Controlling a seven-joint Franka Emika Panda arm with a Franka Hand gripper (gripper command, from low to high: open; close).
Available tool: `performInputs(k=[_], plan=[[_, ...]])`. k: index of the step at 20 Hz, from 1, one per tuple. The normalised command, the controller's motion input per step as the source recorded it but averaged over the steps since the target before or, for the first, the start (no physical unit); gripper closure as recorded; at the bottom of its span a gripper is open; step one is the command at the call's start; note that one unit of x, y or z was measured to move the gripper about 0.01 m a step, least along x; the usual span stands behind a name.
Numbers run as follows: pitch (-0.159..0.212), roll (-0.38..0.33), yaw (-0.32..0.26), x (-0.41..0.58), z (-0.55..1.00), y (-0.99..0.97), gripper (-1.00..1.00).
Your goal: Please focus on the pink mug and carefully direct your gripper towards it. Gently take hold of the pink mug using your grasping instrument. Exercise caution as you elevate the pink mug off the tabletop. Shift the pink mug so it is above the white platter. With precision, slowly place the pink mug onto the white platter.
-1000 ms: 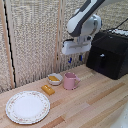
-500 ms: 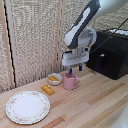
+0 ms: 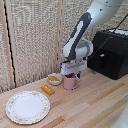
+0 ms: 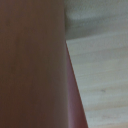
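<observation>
The pink mug [image 3: 70, 83] stands upright on the wooden table, just to the exterior view's right of a small white bowl. My gripper [image 3: 73, 75] has come down right on top of it, and its dark fingers [image 3: 78, 76] reach the mug's rim. Whether they are pressing on the mug is hidden at this size. In the wrist view the mug's wall [image 4: 30, 65] fills about half the picture, blurred and very close, with bare wood beside it. The white platter [image 3: 15, 107] lies flat near the front on the exterior view's left, well apart from the mug.
The small white bowl [image 3: 54, 78] with yellow contents sits beside the mug. A yellow block [image 3: 48, 90] lies between the bowl and the platter. A black box [image 3: 111, 52] stands at the back on the exterior view's right. A woven screen backs the table.
The arm has lowered the gripper from above the mug down onto its rim. The mug, bowl and platter have not moved.
</observation>
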Motion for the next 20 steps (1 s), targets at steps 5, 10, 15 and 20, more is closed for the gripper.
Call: performInputs(k=[5, 10, 15, 20], plan=[[-0.007, -0.003, -0.014, -0.051, 0.0, 0.05, 1.0], [-0.082, 0.0, -0.005, 0.0, 0.05, 0.0, 1.0], [-0.127, -0.008, 0.0, -0.012, 0.36, 0.0, 1.0], [-0.018, 0.037, -0.002, 0.0, 0.88, 0.04, 1.0]])
